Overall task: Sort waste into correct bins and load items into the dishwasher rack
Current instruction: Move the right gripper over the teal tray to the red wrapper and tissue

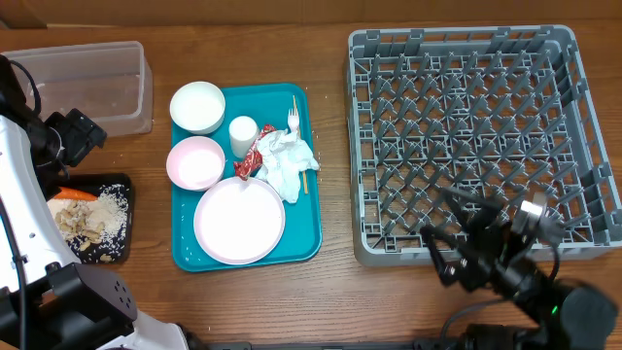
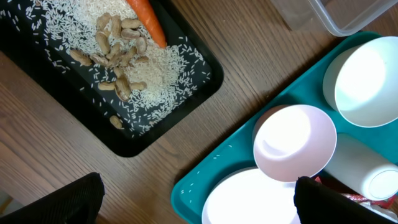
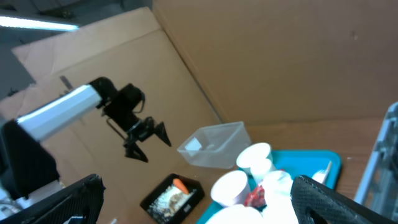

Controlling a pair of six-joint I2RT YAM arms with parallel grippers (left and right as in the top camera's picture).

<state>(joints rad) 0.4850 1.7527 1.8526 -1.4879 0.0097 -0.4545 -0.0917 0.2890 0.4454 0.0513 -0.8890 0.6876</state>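
Food waste done – orange carrot [image 2: 146, 22], white rice [image 2: 149, 74] and beige scraps [image 2: 115, 40] lie in the shallow black tray [image 1: 126, 185]. The clear plastic tub [image 1: 144, 87] and the large grey lattice rack [image 1: 583, 233] hold nothing.

On the flat teal tray [image 1: 306, 228], not yet sorted:
- crumpled white napkin [image 1: 290, 160]
- red-and-white wrapper [image 1: 251, 156]
- pale-pink plate [image 1: 239, 221]
- two small bowls [image 1: 197, 106]
- white cup [image 1: 243, 131]
- white fork [image 1: 293, 122]
- thin wooden stick [image 1: 294, 102]

Left claw [image 3: 149, 142] and right claw [image 1: 445, 233] are spread wide, both empty. Wooden desk [image 1: 335, 146] – cardboard wall [image 3: 280, 56] behind.

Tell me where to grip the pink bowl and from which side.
Probably best to take the pink bowl by its rim from above, at the left edge: it sits upright and open, and the plate, cup and white bowl crowd its other sides.
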